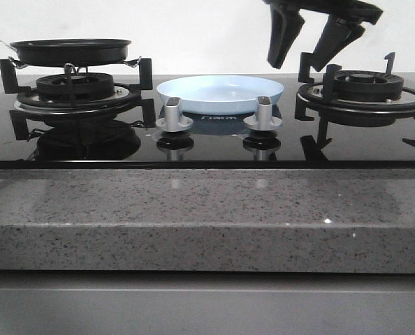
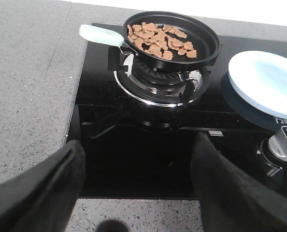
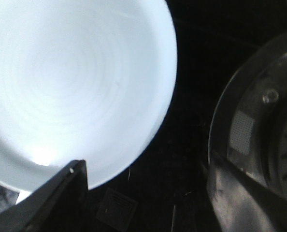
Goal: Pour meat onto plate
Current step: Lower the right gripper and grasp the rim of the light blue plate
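The meat (image 2: 160,41) lies as reddish-brown pieces in a black frying pan (image 1: 71,50) with a pale handle (image 2: 101,35), on the left burner. The pale-blue plate (image 1: 220,93) sits empty on the hob between the two burners; it also shows in the left wrist view (image 2: 266,79) and fills the left half of the right wrist view (image 3: 71,82). My right gripper (image 1: 307,49) hangs open and empty above the plate's right edge. My left gripper (image 2: 138,183) is open and empty over the hob's front edge, well short of the pan; it does not show in the front view.
Two silver knobs (image 1: 174,118) (image 1: 263,117) stand in front of the plate. The right burner grate (image 1: 361,91) stands bare beside the plate. A speckled grey stone counter (image 1: 193,209) borders the glass hob at the front and on the left side (image 2: 27,87).
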`<state>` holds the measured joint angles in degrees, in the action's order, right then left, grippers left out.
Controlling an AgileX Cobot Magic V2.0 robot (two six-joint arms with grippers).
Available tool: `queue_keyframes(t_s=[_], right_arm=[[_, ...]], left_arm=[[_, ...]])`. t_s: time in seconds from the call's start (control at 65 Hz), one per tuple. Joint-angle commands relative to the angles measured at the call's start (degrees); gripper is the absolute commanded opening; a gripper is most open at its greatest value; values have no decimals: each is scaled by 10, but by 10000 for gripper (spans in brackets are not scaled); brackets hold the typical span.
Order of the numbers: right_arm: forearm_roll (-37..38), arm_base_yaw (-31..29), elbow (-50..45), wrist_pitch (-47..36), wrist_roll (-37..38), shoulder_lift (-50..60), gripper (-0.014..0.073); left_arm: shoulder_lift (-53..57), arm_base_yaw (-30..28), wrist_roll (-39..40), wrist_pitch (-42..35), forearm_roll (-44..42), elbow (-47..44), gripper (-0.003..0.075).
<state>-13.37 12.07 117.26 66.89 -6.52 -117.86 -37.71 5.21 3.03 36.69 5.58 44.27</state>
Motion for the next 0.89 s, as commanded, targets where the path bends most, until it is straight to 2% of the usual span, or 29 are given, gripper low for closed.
queue_keyframes(t_s=[0.0,0.231,0.493,0.754,0.877], right_arm=[[2,1,50,4,-10,10,538],[24,19,103,13,-10,-33,538],[28,21,112,8,-9,-66,531],[9,22,112,-13,-10,-71,314],[8,22,112,-13,-10,-75,257]], left_arm=[[-3,4,3,-41,2,20,471],[-3,4,3,-41,2,20,471],[-3,4,3,-41,2,20,471],[-3,4,3,-41,2,20,471],[-3,4,3,-41,2,20,471]])
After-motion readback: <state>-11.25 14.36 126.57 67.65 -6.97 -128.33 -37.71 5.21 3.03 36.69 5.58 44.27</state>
